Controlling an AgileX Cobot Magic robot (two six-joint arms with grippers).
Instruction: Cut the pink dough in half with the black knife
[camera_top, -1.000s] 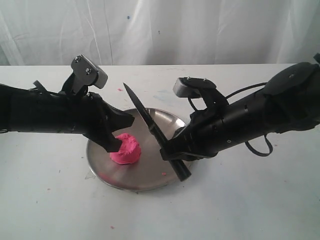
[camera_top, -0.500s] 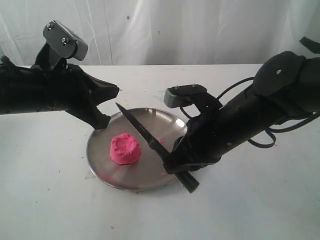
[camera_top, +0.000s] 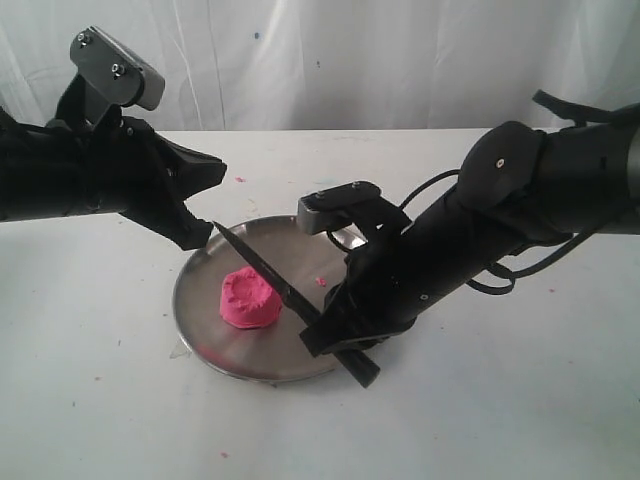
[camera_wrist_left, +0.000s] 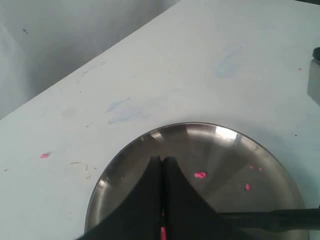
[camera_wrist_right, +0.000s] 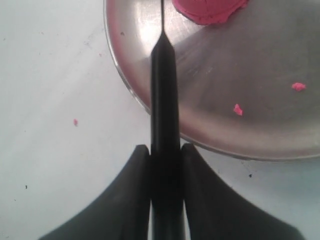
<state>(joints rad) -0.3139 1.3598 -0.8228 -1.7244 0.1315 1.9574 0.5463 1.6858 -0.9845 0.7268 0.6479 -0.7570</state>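
Pink dough (camera_top: 250, 299) sits uncut left of centre on the plate (camera_top: 200, 335), knife (camera_top: 262, 273) slanting just beside it, in the exterior view; left wrist view: left gripper (camera_wrist_left: 162, 161) pinched empty; right wrist view: right gripper (camera_wrist_right: 165, 150) clamping the knife, so the blade seems poised, and next likely needs a centred downward press.

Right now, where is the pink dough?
In the exterior view, the pink dough sits left of centre on the steel plate, with the black knife close on its right.

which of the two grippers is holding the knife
The right gripper: it clamps the black knife by its handle, blade by the pink dough. The left gripper is shut with no knife, hovering above the plate.
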